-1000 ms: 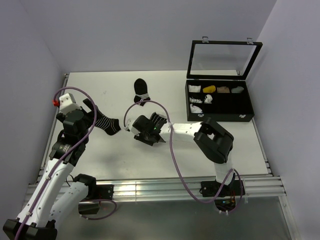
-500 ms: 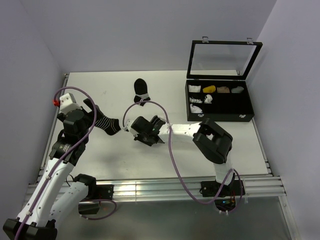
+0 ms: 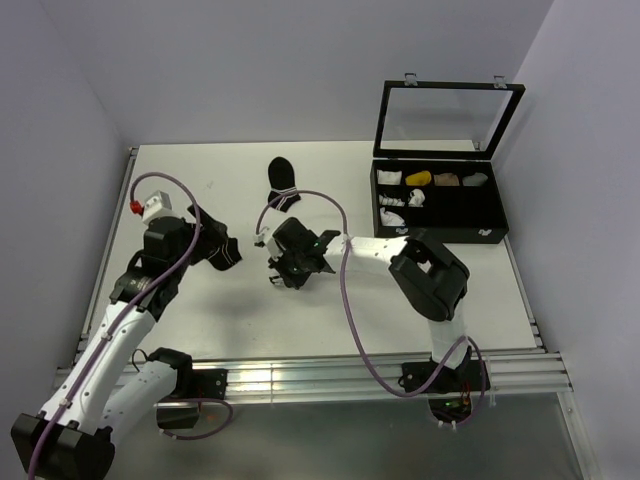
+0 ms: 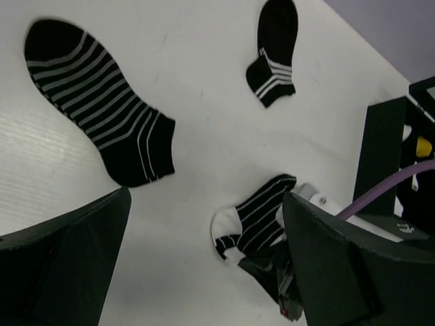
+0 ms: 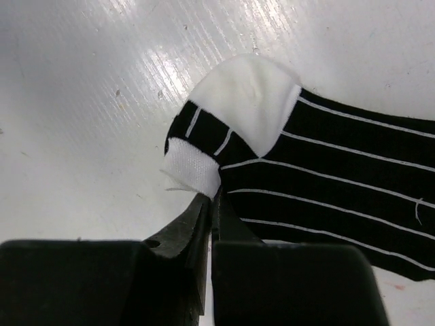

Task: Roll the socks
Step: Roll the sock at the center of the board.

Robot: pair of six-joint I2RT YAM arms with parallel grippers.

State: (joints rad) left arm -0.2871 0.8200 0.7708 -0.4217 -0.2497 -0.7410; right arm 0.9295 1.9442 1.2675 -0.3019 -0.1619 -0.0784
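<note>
The socks (image 5: 319,183) lie as a pair mid-table: a black one with thin white stripes and a white toe (image 5: 248,95), and a white edge (image 5: 194,168) showing from under it. My right gripper (image 5: 212,198) is shut on that white edge, its jaws pressed together. In the top view the right gripper (image 3: 283,262) covers most of the socks. The left wrist view shows the socks (image 4: 255,214) in front of my left gripper (image 4: 207,272). It hangs wide open with nothing between its fingers. In the top view the left gripper (image 3: 218,250) hovers left of the pair.
An all-black sock with thin white stripes (image 4: 102,109) lies under the left gripper. A black sock with white bands (image 3: 283,182) lies further back. A black compartment box (image 3: 440,232) with its lid up stands at the right, holding small items.
My right gripper has shut on the socks' white edge and shifted slightly back. The left arm has swung forward and right, over the striped black sock, still open.
</note>
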